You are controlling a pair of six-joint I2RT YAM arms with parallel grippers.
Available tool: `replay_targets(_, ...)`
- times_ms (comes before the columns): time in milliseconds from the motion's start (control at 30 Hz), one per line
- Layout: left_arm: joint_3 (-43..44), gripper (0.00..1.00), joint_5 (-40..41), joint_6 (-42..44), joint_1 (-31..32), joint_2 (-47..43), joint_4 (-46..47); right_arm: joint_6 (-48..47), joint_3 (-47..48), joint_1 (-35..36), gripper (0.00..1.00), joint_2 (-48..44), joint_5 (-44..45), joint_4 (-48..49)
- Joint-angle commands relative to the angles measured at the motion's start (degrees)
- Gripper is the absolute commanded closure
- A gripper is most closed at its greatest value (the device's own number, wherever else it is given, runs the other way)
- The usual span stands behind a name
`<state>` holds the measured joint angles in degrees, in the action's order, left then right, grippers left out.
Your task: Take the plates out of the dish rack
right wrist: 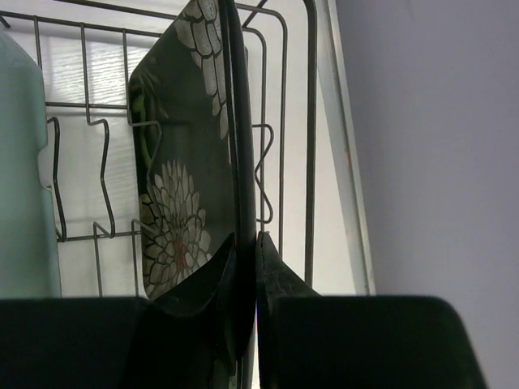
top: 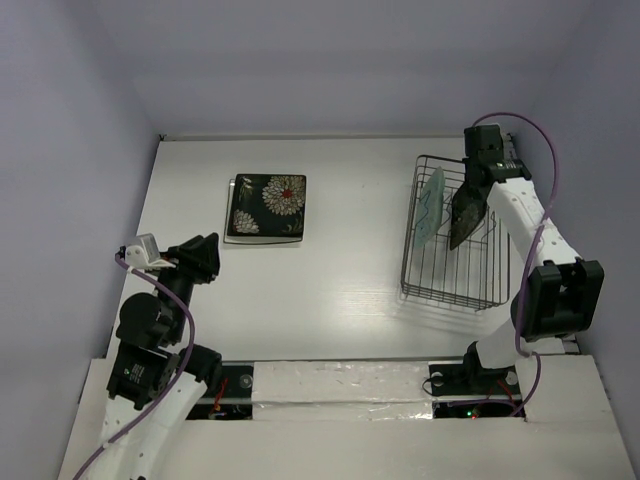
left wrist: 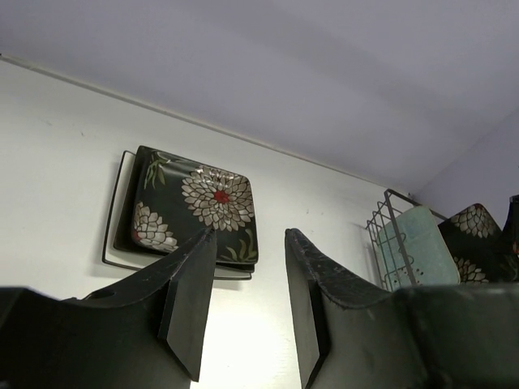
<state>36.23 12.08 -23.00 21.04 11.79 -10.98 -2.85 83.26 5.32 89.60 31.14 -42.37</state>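
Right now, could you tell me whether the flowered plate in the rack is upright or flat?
Upright: the flowered plate sits on edge among the dish rack wires, its rim pinched by the right gripper.

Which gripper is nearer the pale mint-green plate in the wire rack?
Right. The right gripper is clamped on the black flowered square plate beside the pale mint-green plate in the dark wire dish rack; the left gripper hangs far across the table.

Floral plate point(top: 267, 205) on white plate point(left wrist: 120, 220), mint plate point(top: 431, 205), flowered plate point(right wrist: 182, 203) upright in dish rack point(top: 452, 287)
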Motion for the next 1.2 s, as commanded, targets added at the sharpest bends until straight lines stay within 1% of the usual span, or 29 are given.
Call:
replay_targets(0,-0.28,0.64,-0.21,0.15,0.23,1.13,2.37,-4.08,4.36,2.67,1.00,-4.26,3.83,11.69)
replay_targets(167,-0.19,0.63,-0.21,0.15,0.23,1.39,2.46,-5.23,8.22,5.31,1.00,-5.49,12.17,11.78)
replay_targets(267,-0.19,0.63,-0.21,0.07,0.23,1.30,2.37,-5.50,11.30,5.31,1.00,-6.10,13.34,10.47)
replay_targets(367,-0.19,0.63,-0.21,0.07,0.23,1.22,2.37,-5.15,13.85,5.84,1.00,-6.63,16.84,9.06)
replay_targets(500,-0.28,0.63,-0.21,0.15,0.23,1.39,2.37,-3.13,17.80,5.84,1.00,-7.77,17.47,6.96)
replay_targets(533,-0.19,0.63,-0.21,0.15,0.23,1.57,2.37,-0.86,19.12,5.84,1.00,-8.30,17.38,4.95)
replay_targets(567,-0.19,0.63,-0.21,0.15,0.23,1.57,2.37,0.47,22.26,5.84,1.00,-8.65,16.60,3.97)
replay_targets(667,-0.28,0.63,-0.21,0.07,0.23,1.48,2.37,7.93,27.37,6.45,1.00,-10.67,9.32,0.63)
replay_targets(700,-0.28,0.63,-0.21,0.06,0.23,1.39,2.37,9.78,27.91,6.46,1.00,-11.29,3.73,0.45)
replay_targets(733,-0.28,0.63,-0.21,0.06,0.23,1.30,2.37,13.71,28.09,7.33,1.00,-11.73,0.89,0.45)
replay_targets(800,-0.28,0.81,-0.21,0.06,0.23,1.39,2.37,17.77,26.87,10.40,1.00,-12.70,-5.78,1.76)
replay_targets(833,-0.37,0.88,-0.21,0.06,0.23,1.74,2.37,21.45,25.99,11.98,1.00,-12.87,-7.48,4.20)
replay_targets(867,-0.28,1.00,-0.21,0.06,0.23,1.83,2.46,23.40,24.85,13.56,1.00,-12.87,-9.41,5.97)
replay_targets(900,-0.19,1.00,-0.21,0.06,0.23,2.01,2.20,25.42,22.06,16.36,1.00,-12.79,-14.21,7.90)
replay_targets(933,-0.19,1.00,-0.21,0.15,0.23,2.44,2.11,29.88,20.11,17.78,1.00,-12.61,-16.35,10.35)
replay_targets(967,-0.19,1.00,-0.21,-0.02,0.23,2.62,2.02,32.18,17.83,19.01,1.00,-12.35,-18.63,16.73)
replay_targets(1000,-0.19,1.00,-0.21,-0.02,0.23,2.80,1.93,34.30,15.90,21.29,1.00,-11.22,-22.48,19.93)
replay_targets(1033,-0.11,1.00,-0.21,-0.02,0.23,3.06,1.93,38.06,13.35,22.53,1.00,-10.16,-23.57,22.65)
replay_targets(1067,-0.19,1.00,-0.21,-0.02,0.23,3.15,1.93,39.66,12.63,23.67,1.00,-8.84,-24.36,27.21)
replay_targets(1133,-0.10,0.90,-0.21,0.15,0.23,3.06,2.02,43.08,12.19,27.09,1.00,-3.93,-25.86,30.84)
replay_targets(1167,-0.10,0.81,-0.21,0.07,0.23,3.06,1.93,44.41,12.62,28.07,1.00,-2.08,-26.73,33.90)
